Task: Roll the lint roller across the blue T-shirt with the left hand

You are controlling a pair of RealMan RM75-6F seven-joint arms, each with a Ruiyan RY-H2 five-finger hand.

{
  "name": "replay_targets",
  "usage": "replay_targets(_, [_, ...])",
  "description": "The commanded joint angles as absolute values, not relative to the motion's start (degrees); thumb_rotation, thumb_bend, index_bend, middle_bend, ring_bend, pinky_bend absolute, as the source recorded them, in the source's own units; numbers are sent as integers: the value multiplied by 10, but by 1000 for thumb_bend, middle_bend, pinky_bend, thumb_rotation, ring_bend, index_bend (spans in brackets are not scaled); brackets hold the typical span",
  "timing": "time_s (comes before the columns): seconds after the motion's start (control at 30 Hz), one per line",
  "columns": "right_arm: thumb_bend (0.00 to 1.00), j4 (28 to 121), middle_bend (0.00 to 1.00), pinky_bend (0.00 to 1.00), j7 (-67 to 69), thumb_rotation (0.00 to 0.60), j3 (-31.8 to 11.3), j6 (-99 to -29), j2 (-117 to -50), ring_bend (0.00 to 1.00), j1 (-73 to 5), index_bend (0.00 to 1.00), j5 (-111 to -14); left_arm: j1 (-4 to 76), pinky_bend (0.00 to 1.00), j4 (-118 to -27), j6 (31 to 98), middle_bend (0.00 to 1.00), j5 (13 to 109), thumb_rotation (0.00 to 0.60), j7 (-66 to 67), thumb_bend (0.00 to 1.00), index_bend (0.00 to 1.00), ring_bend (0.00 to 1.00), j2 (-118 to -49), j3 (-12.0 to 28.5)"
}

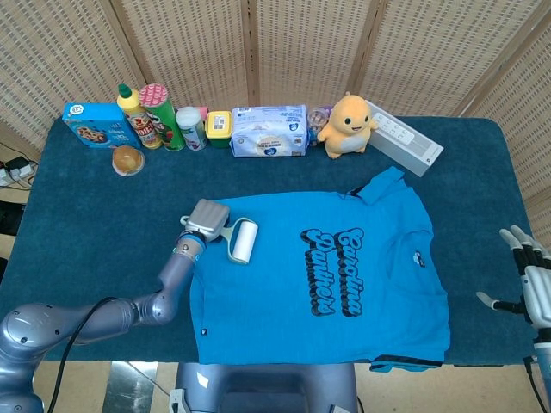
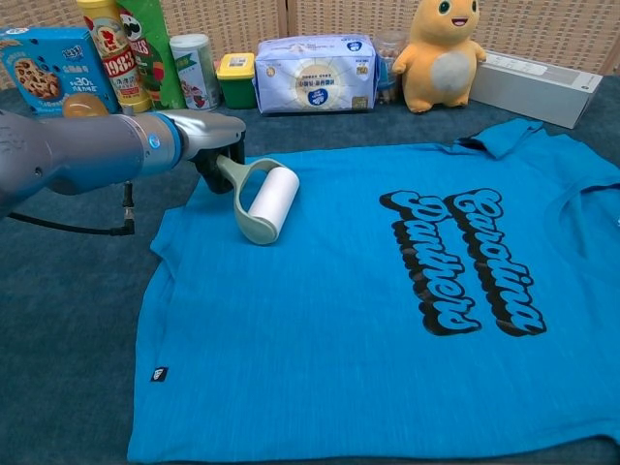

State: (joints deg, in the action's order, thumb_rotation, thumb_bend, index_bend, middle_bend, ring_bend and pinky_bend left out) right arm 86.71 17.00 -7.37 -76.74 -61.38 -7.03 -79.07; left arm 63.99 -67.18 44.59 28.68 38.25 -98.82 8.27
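One roller (image 2: 269,201) is in your left hand (image 1: 207,220), fingers wrapped around its pale green handle. Its white drum lies on the far left part of the shirt (image 2: 387,320), just inside the bottom hem. The shirt is spread flat on the blue surface (image 1: 77,215), print up. Your right hand (image 1: 532,280) hangs at the near right edge of the surface, fingers spread and holding nothing, well apart from the shirt.
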Motion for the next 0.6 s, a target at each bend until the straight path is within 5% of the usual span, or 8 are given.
replay_targets(0.03, [0, 868, 0, 0, 173, 600, -73, -769, -612, 0, -70, 16, -792, 645, 1000, -669, 447, 920, 281, 600, 389, 942, 1000, 911, -994, 85])
replay_targets(0.6, [0, 868, 0, 0, 181, 600, -73, -772, -608, 0, -68, 16, -794, 692, 1000, -653, 452, 921, 219, 600, 449, 926, 1000, 911, -1036, 104])
